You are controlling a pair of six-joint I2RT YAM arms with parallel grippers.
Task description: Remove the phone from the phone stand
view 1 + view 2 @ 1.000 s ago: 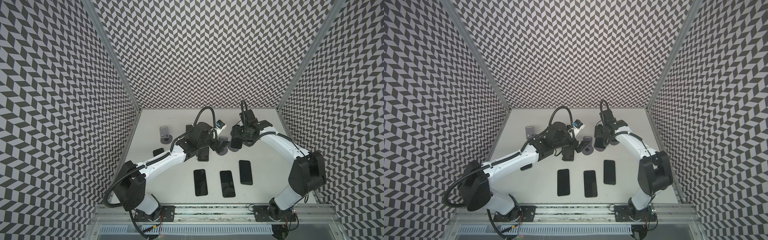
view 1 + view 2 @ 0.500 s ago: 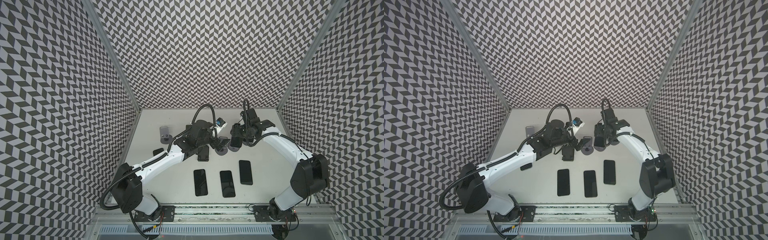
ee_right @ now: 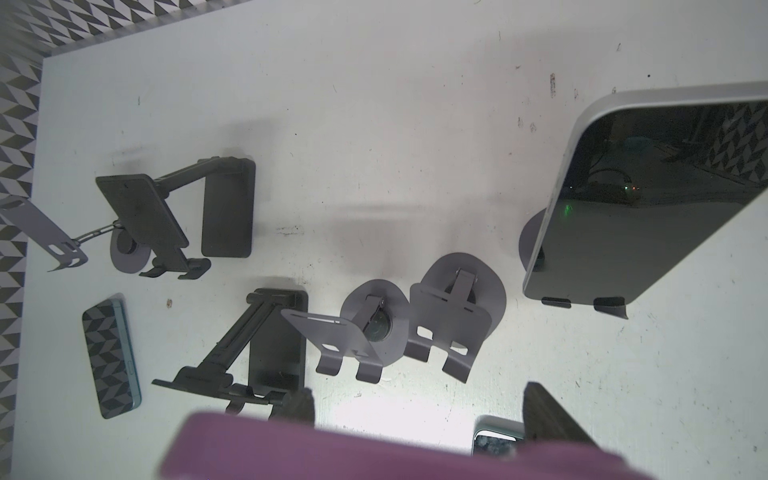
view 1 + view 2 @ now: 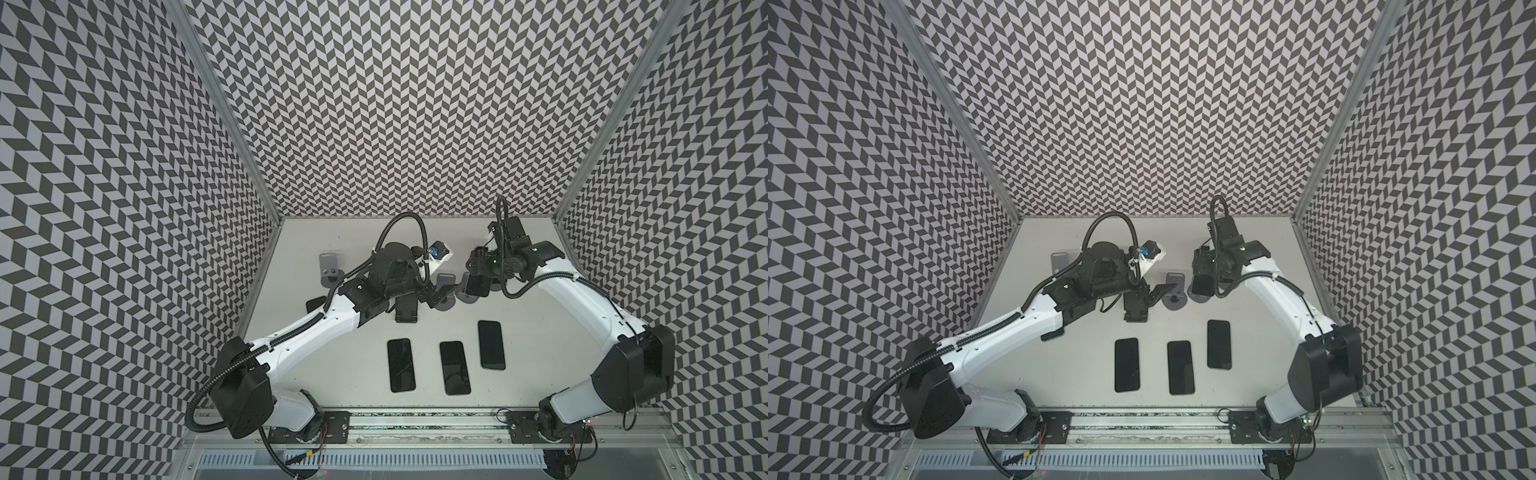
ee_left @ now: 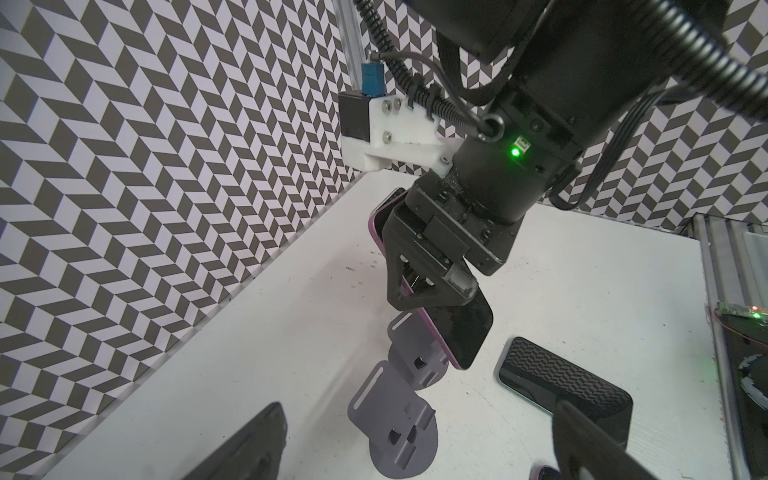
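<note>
Right tool (image 5: 432, 291): clenched on the phone (image 5: 461, 328), a dark-screened handset with a purple rim. In the right wrist view its purple back fills the space between the jaws. The phone hangs tilted, its lower end pointing down at the phone stand (image 5: 411, 345), which sits directly beneath the tool on the counter (image 5: 291, 332).

Finding: the right wrist view shows the stand's two front hooks (image 3: 455, 365) bare, so the phone is judged to be out of its cradle. In the left wrist view the phone's lower corner overlaps the stand's back plate. The clearance cannot be told from that angle.

Step in hand, as judged: lift-off. The phone is free of the stand but not yet set down.

Left tool (image 5: 417, 409): fully released and empty, close alongside the right tool, with a second stand (image 5: 390, 415) in front of its gap. As far as shows, it touches neither phone nor stand.

Near the right tool, on the side away from the left arm, a silver-edged phone (image 3: 623, 199) is propped on another stand (image 3: 530, 245). Well away from the tool, toward the robot's bases, three phones (image 4: 455, 368) lie flat in a row.

Next move, as judged: carry the phone up and clear of the hooks, keeping off the left tool and the neighbouring stands. Then lay it flat on bare counter and release.
</note>
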